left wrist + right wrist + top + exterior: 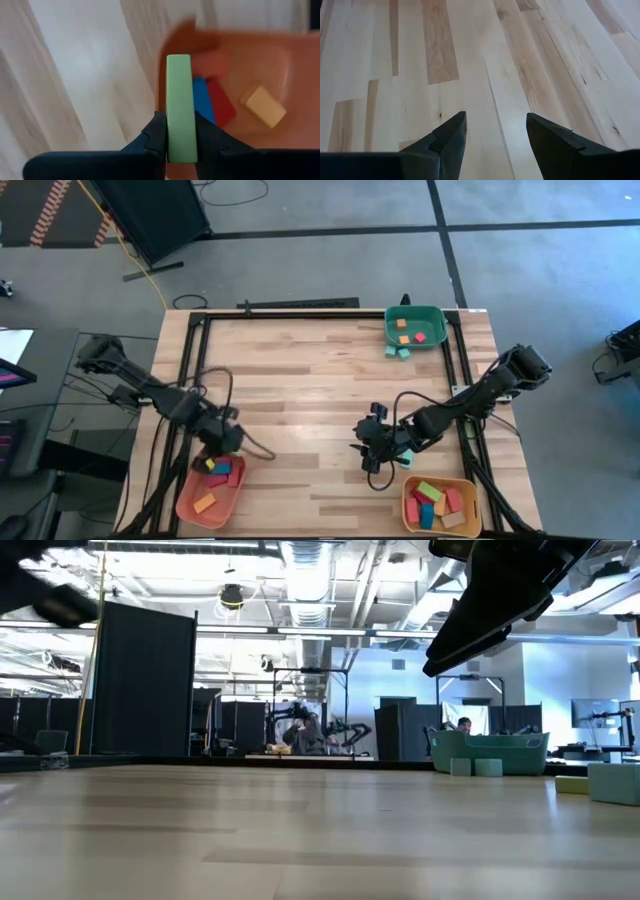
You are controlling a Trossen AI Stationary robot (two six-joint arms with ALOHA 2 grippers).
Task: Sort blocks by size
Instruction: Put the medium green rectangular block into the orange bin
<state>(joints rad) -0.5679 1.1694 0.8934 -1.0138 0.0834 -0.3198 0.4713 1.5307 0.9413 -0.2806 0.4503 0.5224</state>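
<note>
Wooden table [320,380] carries three trays. Left gripper [180,135], lower left of the high view, clenches a pale green block [179,107] over the salmon tray [210,490]; right gripper [496,132], lower centre, gapes empty beside the yellow tray [440,505]

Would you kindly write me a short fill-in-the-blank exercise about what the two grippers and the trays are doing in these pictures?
1. The left gripper is shut on a flat ____ block.
2. That block hangs over the edge of the ____ tray.
3. The right gripper is open over bare wood and holds ____.
4. The tray at the table's far edge is ____ in colour.

Missing words: green; salmon; nothing; green
</note>
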